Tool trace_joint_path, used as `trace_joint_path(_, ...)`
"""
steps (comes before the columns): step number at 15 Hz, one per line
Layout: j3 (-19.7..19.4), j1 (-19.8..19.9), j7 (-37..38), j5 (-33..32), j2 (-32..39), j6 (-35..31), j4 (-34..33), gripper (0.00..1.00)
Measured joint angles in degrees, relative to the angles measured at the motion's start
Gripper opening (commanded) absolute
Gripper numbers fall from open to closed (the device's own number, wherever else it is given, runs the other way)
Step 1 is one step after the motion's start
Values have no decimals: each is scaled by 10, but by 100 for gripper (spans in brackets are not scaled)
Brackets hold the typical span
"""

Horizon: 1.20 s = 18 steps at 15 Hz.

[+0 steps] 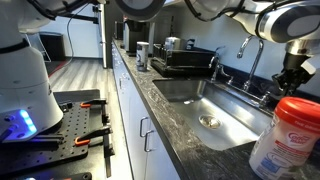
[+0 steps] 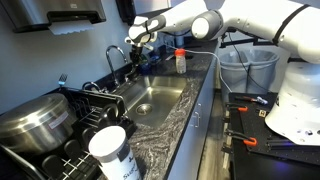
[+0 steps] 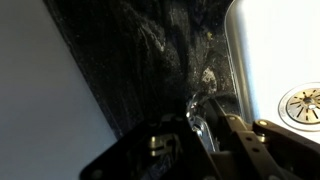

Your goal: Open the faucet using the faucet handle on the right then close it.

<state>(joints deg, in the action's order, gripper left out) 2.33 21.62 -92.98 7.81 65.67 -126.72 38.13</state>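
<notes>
The tall chrome gooseneck faucet (image 1: 250, 52) stands behind the steel sink (image 1: 190, 95); it also shows in an exterior view (image 2: 116, 55). My gripper (image 1: 291, 78) is down at the counter just beside the faucet's base (image 2: 136, 48). In the wrist view the small chrome faucet handle (image 3: 200, 122) lies between my two dark fingers (image 3: 196, 140), close against one of them. The fingers are closing on it. In both exterior views the handle is hidden behind my gripper.
A shorter, darker curved tap (image 1: 214, 62) stands further along the sink. A red-lidded container (image 1: 288, 135) stands on the dark stone counter (image 1: 200, 150). A red-capped bottle (image 2: 180, 60), a dish rack (image 2: 95, 105) and a steel pot (image 2: 35, 120) are nearby. The sink drain (image 3: 300, 105) shows in the wrist view.
</notes>
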Motion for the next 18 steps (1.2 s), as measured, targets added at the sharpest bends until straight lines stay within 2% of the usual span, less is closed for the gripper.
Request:
trace_joint_path(3, 0, -1, 1, -6, 0, 0, -3, 3)
trace_joint_path(18, -5, -6, 1, -11, -1, 0, -3, 3)
